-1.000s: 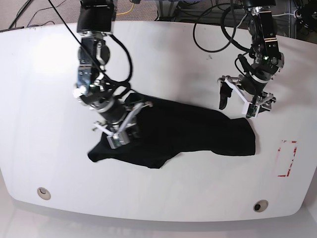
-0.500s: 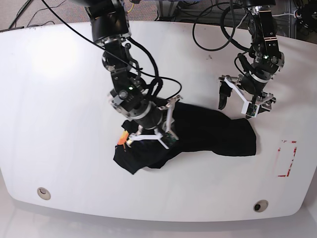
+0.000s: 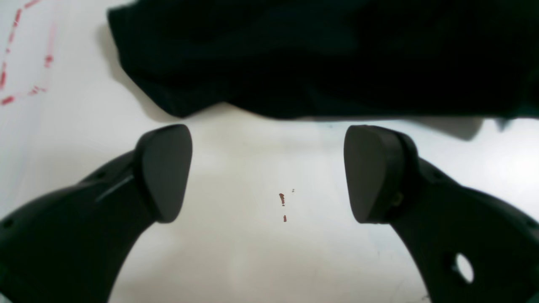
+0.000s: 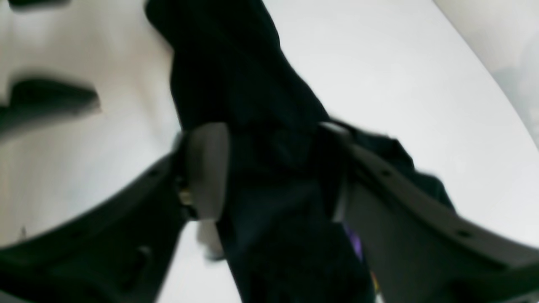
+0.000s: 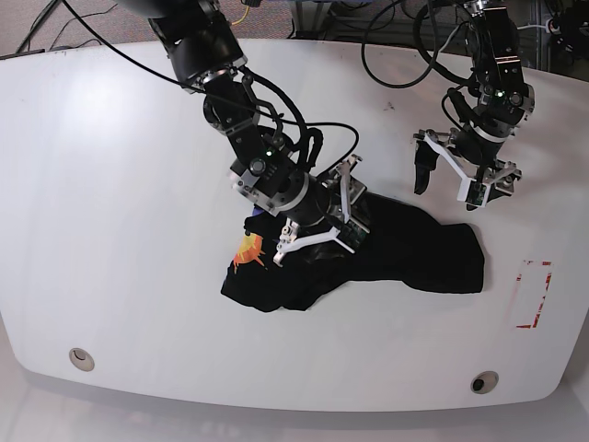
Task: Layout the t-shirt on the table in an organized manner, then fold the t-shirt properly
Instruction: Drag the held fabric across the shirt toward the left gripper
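The black t-shirt [image 5: 405, 249] lies bunched in the middle of the white table [image 5: 110, 184], and an orange patch [image 5: 250, 249] shows at its left end. My right gripper [image 5: 317, 221] hovers over the shirt's left half. In the right wrist view its fingers [image 4: 206, 168] stand apart with a fold of the t-shirt [image 4: 269, 176] between them, and a bit of purple shows below. My left gripper [image 5: 448, 191] is open over bare table just beyond the shirt's far right edge. In the left wrist view the left gripper [image 3: 267, 172] is empty, with the t-shirt's hem [image 3: 316, 54] just ahead.
A red outline mark [image 5: 534, 295] lies right of the shirt, also seen as the red outline mark [image 3: 12, 63] in the left wrist view. Two small holes [image 5: 81, 357] [image 5: 483, 380] sit near the front edge. Cables [image 5: 396, 55] hang over the back of the table.
My right arm has dragged the shirt's left part to the right, bunching it and baring the orange patch, and its fingers have parted. The left gripper has shifted slightly up.
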Tool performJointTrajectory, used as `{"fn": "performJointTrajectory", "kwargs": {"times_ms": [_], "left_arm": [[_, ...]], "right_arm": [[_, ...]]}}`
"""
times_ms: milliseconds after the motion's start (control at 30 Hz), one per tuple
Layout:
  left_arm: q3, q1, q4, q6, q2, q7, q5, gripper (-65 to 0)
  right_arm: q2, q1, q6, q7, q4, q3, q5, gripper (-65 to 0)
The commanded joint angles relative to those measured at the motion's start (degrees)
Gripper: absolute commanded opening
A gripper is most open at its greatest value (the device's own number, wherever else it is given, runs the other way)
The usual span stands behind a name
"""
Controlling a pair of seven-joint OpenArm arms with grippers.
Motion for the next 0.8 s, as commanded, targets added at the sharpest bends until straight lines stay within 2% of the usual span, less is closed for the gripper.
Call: {"fn": "performJointTrajectory", "kwargs": {"times_ms": [0,267,467,667,767], "left_arm": [[-0.4,0.2,0.9,0.0,-0.1,-1.2,-0.6,-10.7],[-0.9,0.2,0.4,0.1,-0.1,-1.0,-0.7,-10.7],[0.5,-0.2,0.3,0.4,0.1,-0.9,-0.6,-10.6],[0.8,-0.4,-0.2,0.5,0.2,-0.8,-0.6,-10.4],[-0.1,-0.4,0.1,0.4,0.2,-1.0,-0.8,-10.3]], "right_arm": [[1.1,-1.0,-0.1,1.6,3.6,-1.9,0.2,-25.8],[5.5,-5.7,-0.1,2.9,8.0,-3.6,-1.0,-24.0],[11.0,-7.7,-0.8,4.7,7.7,-5.7,-2.6,-24.7],[13.4,-7.7,-1.7,4.7,7.2,-2.9,-2.2,-27.4],[14.2,-8.2,-1.0,4.5,7.6,2.6,-1.7,-26.2]]}}
